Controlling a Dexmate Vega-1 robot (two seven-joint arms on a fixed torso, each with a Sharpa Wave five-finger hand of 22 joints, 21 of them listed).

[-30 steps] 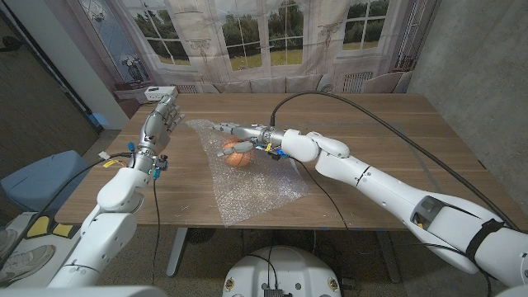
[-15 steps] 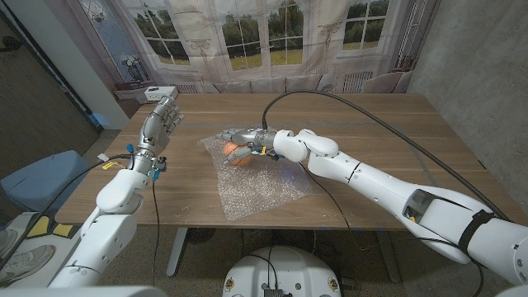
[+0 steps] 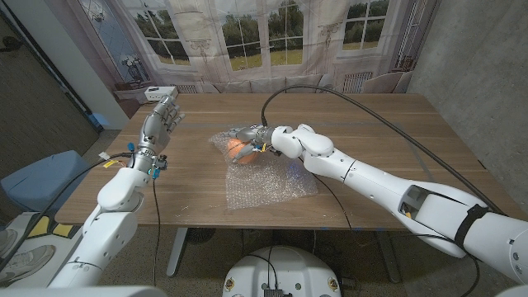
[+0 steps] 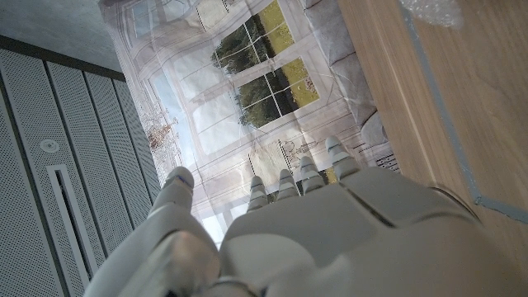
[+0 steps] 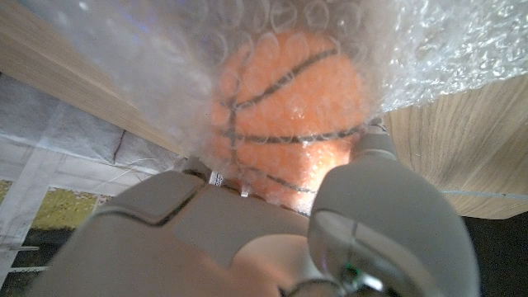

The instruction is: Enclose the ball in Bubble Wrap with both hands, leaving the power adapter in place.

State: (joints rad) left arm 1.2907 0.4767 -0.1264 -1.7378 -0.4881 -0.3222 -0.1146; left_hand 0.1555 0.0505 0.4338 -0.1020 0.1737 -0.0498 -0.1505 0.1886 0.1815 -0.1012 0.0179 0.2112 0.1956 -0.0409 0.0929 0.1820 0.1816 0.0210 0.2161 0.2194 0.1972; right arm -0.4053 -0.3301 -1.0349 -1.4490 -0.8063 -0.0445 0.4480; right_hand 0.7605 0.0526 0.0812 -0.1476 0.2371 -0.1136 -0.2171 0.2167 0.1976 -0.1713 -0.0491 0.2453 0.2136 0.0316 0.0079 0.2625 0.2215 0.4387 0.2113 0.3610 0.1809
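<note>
My right hand (image 3: pixel 247 137) starts to close on Bubble Wrap (image 3: pixel 268 183) folded over ball (image 3: pixel 237 147); ball sits under my fingers on table (image 3: pixel 388 140). My left hand (image 3: pixel 161 118) raised, fingers spread, holding nothing, well apart from wrap.

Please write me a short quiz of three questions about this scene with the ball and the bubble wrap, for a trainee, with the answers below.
1. True or false: the left hand is pressing on the bubble wrap.
2. Which hand is at the orange ball? A) the left hand B) the right hand C) both hands
3. Fill in: in the right wrist view, the ball's black lines show through the ____.

Key:
1. False: it is raised over the table, apart from the wrap, fingers spread.
2. B
3. bubble wrap
</note>
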